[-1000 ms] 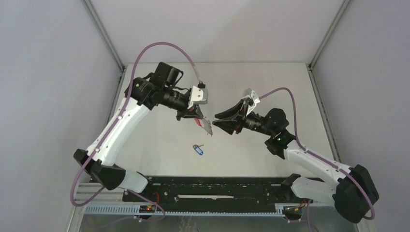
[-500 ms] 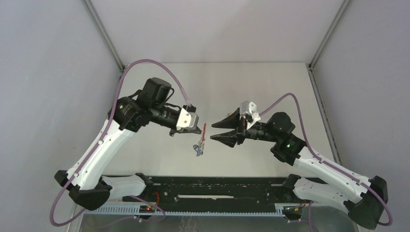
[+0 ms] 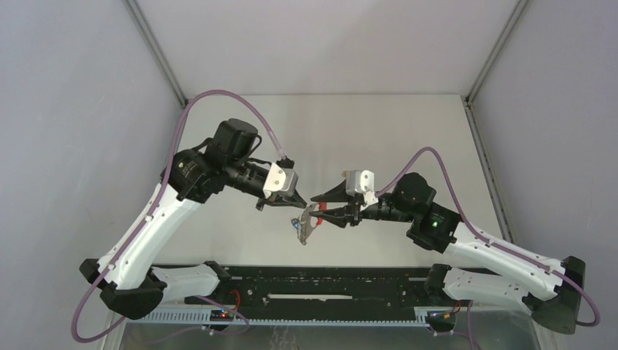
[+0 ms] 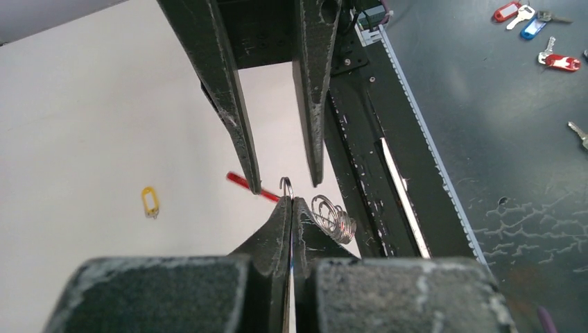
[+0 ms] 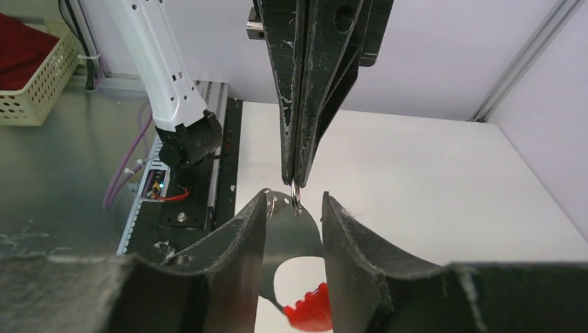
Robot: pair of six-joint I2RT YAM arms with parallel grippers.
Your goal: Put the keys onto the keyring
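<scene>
Near first: blue key (image 3: 297,223) looks to lie on the table (image 3: 240,240), just left of the keyring (image 3: 310,222) in the top view; can't tell if they touch. The keyring is up between both tools, its long axis running near-to-far, across the line joining them. The left gripper (image 4: 288,202) is clamped on one wire clip (image 4: 286,184). The right gripper (image 5: 295,201) straddles the plate, jaws half apart; can't tell if it bites. The yellow key (image 4: 149,201) sits well apart. My guess: blue goes next, and it's nearest.
</scene>
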